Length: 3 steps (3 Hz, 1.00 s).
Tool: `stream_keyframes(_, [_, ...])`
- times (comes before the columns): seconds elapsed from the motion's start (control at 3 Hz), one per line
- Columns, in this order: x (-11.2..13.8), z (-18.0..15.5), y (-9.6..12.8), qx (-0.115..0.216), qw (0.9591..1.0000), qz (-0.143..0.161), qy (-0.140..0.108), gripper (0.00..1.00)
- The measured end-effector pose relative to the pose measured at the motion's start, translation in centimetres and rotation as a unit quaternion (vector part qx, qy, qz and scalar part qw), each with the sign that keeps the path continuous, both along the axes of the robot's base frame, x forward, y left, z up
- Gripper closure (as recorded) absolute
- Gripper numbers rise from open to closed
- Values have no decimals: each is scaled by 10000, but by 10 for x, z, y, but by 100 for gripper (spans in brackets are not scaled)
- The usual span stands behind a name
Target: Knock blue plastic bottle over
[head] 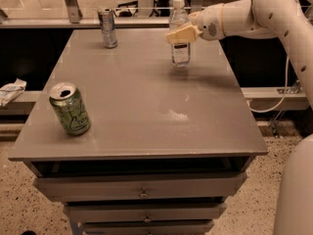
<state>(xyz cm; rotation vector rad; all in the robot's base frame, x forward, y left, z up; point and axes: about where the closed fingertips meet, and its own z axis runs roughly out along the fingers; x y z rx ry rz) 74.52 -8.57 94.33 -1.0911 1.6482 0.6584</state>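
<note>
Blue plastic bottle stands upright near the far right of the grey table, and the gripper lies across its upper half, below the white cap; whether the gripper is spread or closed cannot be told. The white arm reaches in from the right, roughly level above the tabletop, wrist pointing left. A green can stands near the front left corner and a silver can at the far edge, both well apart from the bottle.
</note>
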Motion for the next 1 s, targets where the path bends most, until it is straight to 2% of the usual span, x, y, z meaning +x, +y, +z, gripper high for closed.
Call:
stream_keyframes(0.33, [-12, 19, 14, -1195, 9891, 748, -432, 97])
stream_keyframes(0.67, [-42, 1, 27, -2326, 9573, 1642, -504, 100])
stream_keyframes(1.0, [-70, -19, 31, -3188, 9184, 2282, -528, 100])
